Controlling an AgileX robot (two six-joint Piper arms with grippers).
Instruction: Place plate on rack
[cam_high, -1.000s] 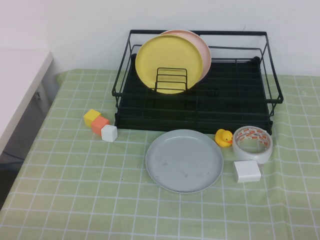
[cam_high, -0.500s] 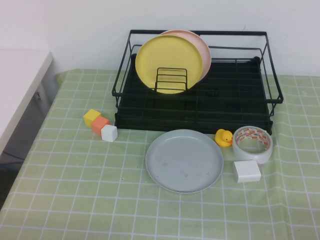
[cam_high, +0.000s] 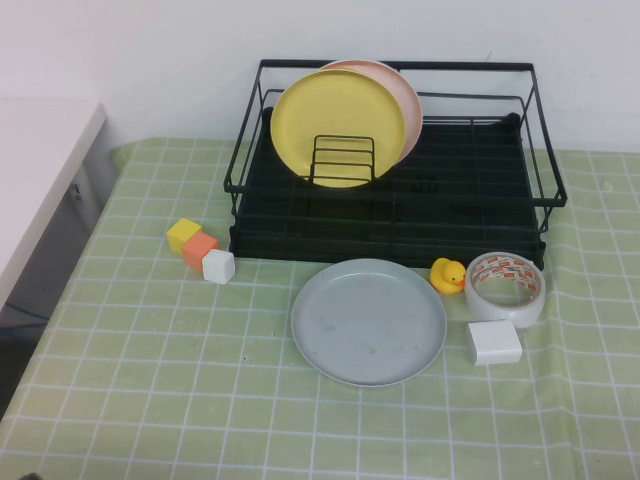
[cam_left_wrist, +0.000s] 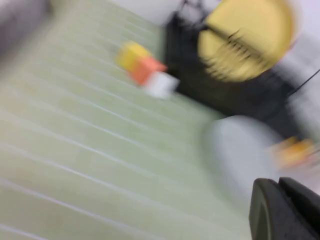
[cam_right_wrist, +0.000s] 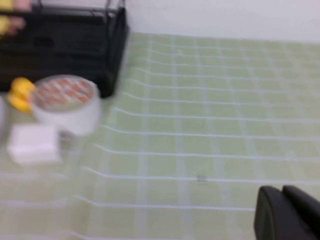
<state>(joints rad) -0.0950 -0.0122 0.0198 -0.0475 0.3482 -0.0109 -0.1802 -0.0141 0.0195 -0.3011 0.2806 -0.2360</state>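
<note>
The round grey-blue plate (cam_high: 368, 321) lay flat on the green checked table (cam_high: 150, 380), just before the black wire rack (cam_high: 395, 215). Left end effector (cam_left_wrist: 285, 210) and right end effector (cam_right_wrist: 287, 212) hung above the table; both were shut.

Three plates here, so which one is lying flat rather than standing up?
The grey-blue plate lies flat on the tablecloth before the rack. The yellow plate and pink plate stand in it. Left gripper and right gripper show only in wrist views.

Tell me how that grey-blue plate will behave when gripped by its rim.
The plate lies flat on the cloth, so its low rim probably gives little purchase. It looks rigid and smooth, perhaps slippery. Left gripper and right gripper are both away from it.
</note>
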